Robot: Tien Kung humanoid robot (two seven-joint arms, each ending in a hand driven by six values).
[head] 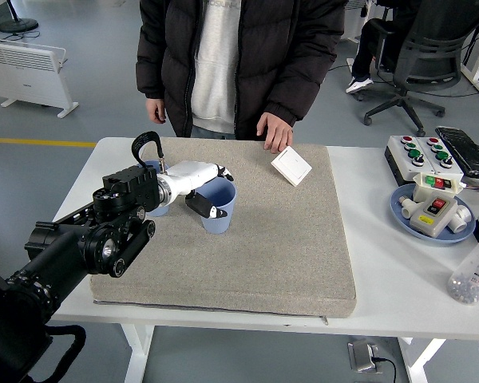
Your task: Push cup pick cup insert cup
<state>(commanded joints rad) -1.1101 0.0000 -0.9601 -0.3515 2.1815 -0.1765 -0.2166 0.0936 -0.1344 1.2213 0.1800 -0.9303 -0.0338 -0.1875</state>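
Observation:
A blue cup stands upright on the grey mat, left of its middle. My left hand comes in from the left and is shut on this cup, with white fingers along the far rim and the thumb on the near wall. A second blue cup sits just behind my wrist, mostly hidden by the arm. My right arm is out of view.
A person in a black jacket stands at the far edge, one hand hanging by the mat's far edge next to a white square box. At the right are a button box, a blue plate of parts and a bottle.

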